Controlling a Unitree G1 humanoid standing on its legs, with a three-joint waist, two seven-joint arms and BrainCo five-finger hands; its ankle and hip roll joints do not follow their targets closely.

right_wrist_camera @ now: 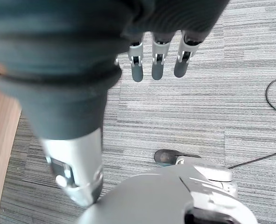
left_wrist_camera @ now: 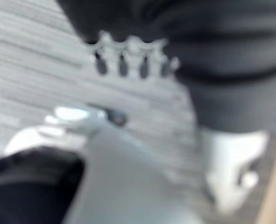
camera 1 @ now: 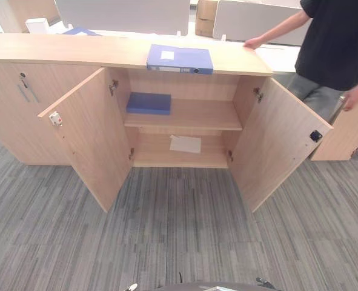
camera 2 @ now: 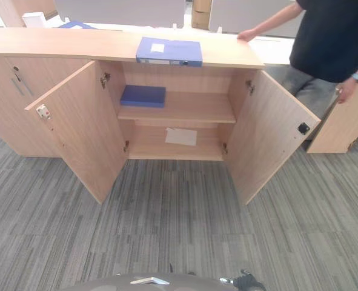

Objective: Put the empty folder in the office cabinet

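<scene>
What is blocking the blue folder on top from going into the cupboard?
Nothing visible. The folder lies on top of the cabinet, both doors stand open, and the upper shelf has bare space beside another blue folder. A person stands at the right.

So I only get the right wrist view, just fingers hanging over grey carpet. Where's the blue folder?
Observer: The blue folder lies flat on top of the cabinet, right above the open section.
Operator: Are the doors open already?
Observer: Yes, the left door and the right door both swing wide.
Operator: Is stuff inside?
Observer: A flat blue item, maybe another folder, lies at the left of the upper shelf.
Operator: Anything lower?
Observer: A white sheet on the bottom shelf.
</scene>
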